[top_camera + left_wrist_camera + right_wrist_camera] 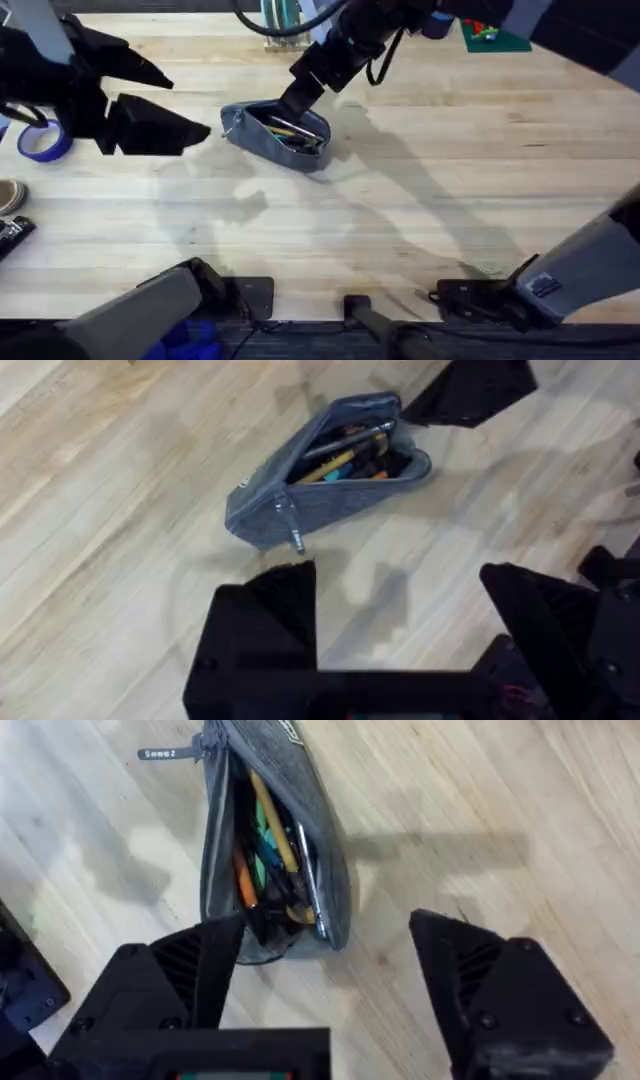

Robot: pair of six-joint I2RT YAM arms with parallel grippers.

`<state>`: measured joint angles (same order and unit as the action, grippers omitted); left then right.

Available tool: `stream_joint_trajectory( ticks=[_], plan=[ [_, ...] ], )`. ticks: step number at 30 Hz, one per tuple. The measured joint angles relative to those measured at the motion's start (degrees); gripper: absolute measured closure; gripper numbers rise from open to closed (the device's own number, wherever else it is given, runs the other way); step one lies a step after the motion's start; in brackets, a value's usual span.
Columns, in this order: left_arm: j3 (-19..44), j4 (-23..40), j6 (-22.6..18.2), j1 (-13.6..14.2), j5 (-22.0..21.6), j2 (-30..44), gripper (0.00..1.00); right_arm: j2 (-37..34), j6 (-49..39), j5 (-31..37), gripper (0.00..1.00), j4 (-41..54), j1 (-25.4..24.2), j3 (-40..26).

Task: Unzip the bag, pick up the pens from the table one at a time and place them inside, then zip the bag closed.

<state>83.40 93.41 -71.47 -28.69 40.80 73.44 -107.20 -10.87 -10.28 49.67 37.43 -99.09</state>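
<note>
Pens [268, 840] sit in the open bag [277, 132]; both claws, left [395, 625] and right [325, 970], gape empty. Zipping comes next, I reckon: pinch the pull tab [165, 753].

My left gripper [400, 630]: two matte black, wedge-shaped fingers [262, 630] with ribbed inner faces. My right gripper [330, 990]: the same black ribbed fingers [500, 990] on a black block. Beside the table [420, 180], the arms' links are grey with black joints and a black looped cable [385, 55].
</note>
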Motion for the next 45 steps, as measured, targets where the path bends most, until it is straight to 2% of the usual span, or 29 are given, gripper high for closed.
stream_joint_trajectory(
  ticks=[12,21,24,35,39,45],
  plan=[
    [0.00,-2.36,-14.58,-7.48,4.85,10.96,0.010,0.00,0.00,0.00,0.005,0.04,0.00,0.00],
    [0.07,-8.62,-22.70,-10.77,7.27,22.93,0.010,0.00,-0.02,0.01,0.005,0.04,0.00,0.00],
    [1.46,-8.57,-25.86,-11.21,7.59,27.59,0.010,0.00,0.00,0.00,0.004,0.04,0.00,0.00],
    [12.39,-7.73,-38.24,-11.21,10.08,44.81,0.010,0.00,0.00,0.02,0.004,0.06,0.00,0.00],
    [15.62,-4.96,-42.92,-11.21,11.51,50.63,0.010,0.00,0.00,0.02,0.005,0.07,0.00,0.00],
    [18.25,-3.78,-46.16,-10.28,12.66,54.64,0.010,0.00,0.00,0.02,0.004,0.00,0.00,0.00]
  ],
)
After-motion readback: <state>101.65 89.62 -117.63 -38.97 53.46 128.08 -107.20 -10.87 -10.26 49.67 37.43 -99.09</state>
